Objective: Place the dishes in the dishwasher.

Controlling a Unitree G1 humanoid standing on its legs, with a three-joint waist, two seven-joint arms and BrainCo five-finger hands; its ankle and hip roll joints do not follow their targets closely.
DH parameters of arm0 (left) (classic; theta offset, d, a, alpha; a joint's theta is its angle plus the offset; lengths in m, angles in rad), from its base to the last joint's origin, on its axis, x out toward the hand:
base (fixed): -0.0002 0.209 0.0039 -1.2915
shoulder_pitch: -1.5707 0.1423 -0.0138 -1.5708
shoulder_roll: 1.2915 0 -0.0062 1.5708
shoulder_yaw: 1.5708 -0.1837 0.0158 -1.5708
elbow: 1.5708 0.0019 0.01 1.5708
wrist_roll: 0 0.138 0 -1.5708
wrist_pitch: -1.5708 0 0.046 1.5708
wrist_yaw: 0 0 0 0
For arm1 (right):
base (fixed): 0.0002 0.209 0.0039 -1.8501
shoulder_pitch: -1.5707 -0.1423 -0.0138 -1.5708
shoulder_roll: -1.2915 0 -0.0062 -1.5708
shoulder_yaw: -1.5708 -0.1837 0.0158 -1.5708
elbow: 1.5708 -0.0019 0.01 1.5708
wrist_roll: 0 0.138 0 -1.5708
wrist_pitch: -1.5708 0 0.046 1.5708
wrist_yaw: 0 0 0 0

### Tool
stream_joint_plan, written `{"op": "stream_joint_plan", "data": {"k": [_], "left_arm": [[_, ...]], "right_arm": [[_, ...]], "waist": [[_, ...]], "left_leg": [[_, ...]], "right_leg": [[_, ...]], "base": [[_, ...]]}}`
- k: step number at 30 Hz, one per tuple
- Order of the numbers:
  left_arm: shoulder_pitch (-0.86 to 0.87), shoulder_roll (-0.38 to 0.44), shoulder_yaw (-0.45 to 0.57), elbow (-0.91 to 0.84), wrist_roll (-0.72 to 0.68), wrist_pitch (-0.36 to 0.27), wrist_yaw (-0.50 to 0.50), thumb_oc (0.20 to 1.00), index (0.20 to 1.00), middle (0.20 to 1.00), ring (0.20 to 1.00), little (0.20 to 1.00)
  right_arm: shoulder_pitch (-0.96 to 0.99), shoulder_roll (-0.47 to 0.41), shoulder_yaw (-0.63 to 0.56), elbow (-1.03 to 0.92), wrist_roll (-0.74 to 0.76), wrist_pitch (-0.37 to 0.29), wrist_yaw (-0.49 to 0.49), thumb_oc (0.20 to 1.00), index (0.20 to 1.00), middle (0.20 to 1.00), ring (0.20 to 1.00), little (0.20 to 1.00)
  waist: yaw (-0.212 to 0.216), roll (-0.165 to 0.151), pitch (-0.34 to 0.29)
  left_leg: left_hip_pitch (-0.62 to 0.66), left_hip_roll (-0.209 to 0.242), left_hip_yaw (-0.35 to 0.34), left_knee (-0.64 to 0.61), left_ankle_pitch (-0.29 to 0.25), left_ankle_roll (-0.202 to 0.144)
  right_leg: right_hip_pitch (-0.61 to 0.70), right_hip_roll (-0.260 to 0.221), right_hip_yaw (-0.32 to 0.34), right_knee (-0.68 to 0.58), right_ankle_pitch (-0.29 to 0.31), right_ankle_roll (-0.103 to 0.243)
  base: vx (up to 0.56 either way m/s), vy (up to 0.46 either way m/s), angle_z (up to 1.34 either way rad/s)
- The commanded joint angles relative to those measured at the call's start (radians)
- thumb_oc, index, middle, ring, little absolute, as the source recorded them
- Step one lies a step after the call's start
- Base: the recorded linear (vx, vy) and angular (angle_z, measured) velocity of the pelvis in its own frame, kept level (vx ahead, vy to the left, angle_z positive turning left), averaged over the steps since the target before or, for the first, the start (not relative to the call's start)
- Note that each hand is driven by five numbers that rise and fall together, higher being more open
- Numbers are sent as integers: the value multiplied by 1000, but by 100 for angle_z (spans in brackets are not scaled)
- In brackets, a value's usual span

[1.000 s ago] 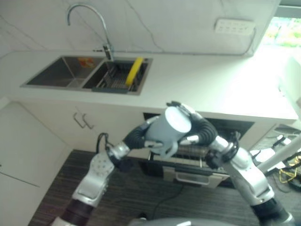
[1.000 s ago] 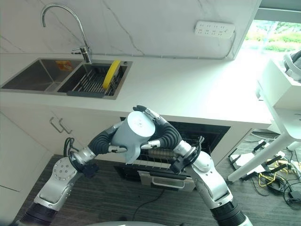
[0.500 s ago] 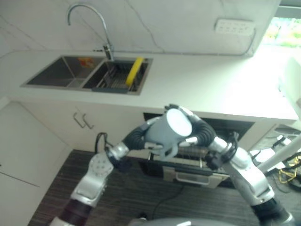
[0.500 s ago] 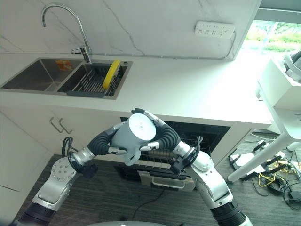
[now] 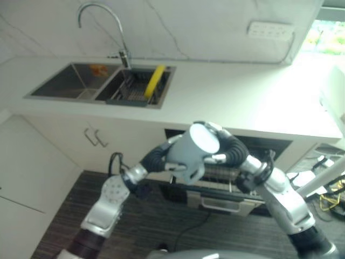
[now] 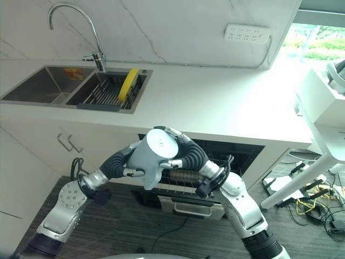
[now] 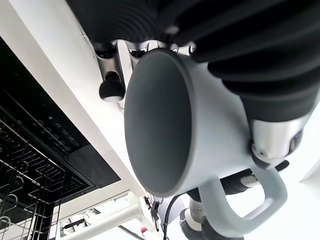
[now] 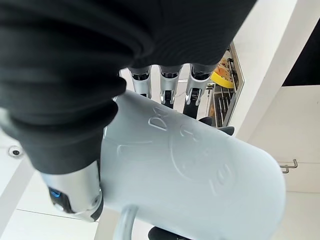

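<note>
White worktop (image 6: pixel 215 102) spans mid-frame. At centre, both hands, left hand (image 6: pixel 131 157) and right hand (image 6: pixel 183 152), clamp a grey mug (image 6: pixel 153 156) above the dishwasher (image 6: pixel 237 154). Rigid, smooth, probably breakable; grasp its body.

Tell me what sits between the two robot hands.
The grey mug, gripped from both sides by the left robot hand and right robot hand, above the open dishwasher. Both eye views show it.

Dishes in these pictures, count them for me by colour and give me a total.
Grey: 1, the mug held between the left hand and the right hand above the open dishwasher.
Yellow: 1, the plate standing in the sink rack.
Total: 2 dishes.
</note>
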Motion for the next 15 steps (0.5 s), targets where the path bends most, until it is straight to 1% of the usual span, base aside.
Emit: {"op": "stream_joint_plan", "data": {"k": [1, 6, 9, 10, 11, 15], "left_arm": [[-80, 25, -4, -76, -11, -61, 1, 200, 200, 200, 200, 200], [-74, 12, -6, -65, -22, -29, 26, 200, 200, 200, 200, 200], [-62, 6, -6, -58, -30, -28, 42, 200, 200, 200, 200, 200], [-60, 4, -6, -54, -35, -26, 48, 520, 520, 520, 520, 520], [-56, 0, -7, -49, -40, -26, 55, 1000, 1000, 1000, 1000, 1000], [-52, -10, -5, -46, -53, -20, 71, 1000, 1000, 1000, 1000, 1000]], "right_arm": [[-75, -28, 9, -86, -35, -74, 32, 200, 200, 200, 200, 200], [-74, -23, -5, -95, -32, -108, 13, 200, 200, 200, 200, 200], [-71, -16, -9, -98, -33, -127, -1, 200, 200, 200, 200, 200], [-70, -14, -9, -97, -33, -134, -10, 200, 200, 200, 200, 200], [-69, -12, -13, -96, -33, -138, -20, 200, 200, 200, 200, 200], [-60, -7, -28, -91, -46, -148, -50, 200, 200, 200, 200, 200]], "waist": [[31, -18, -1], [28, -19, -3], [26, -18, -2], [25, -18, -2], [23, -17, -2], [20, -17, 0]], "left_leg": [[57, 81, 44, 7, -71, -57], [59, 79, 44, 7, -75, -56], [60, 82, 49, 7, -75, -55], [61, 82, 51, 7, -75, -55], [62, 82, 51, 7, -75, -54], [64, 82, 51, 7, -77, -53]], "right_leg": [[30, -79, -15, 17, -41, 77], [30, -80, -11, 16, -41, 78], [28, -78, -8, 17, -41, 77], [28, -77, -7, 16, -42, 76], [28, -76, -5, 16, -42, 75], [28, -75, -2, 16, -42, 74]], "base": [[0, 0, 0], [0, 0, 0], [0, 0, 0], [0, 0, 0], [0, 0, 0], [0, 0, 0]]}}
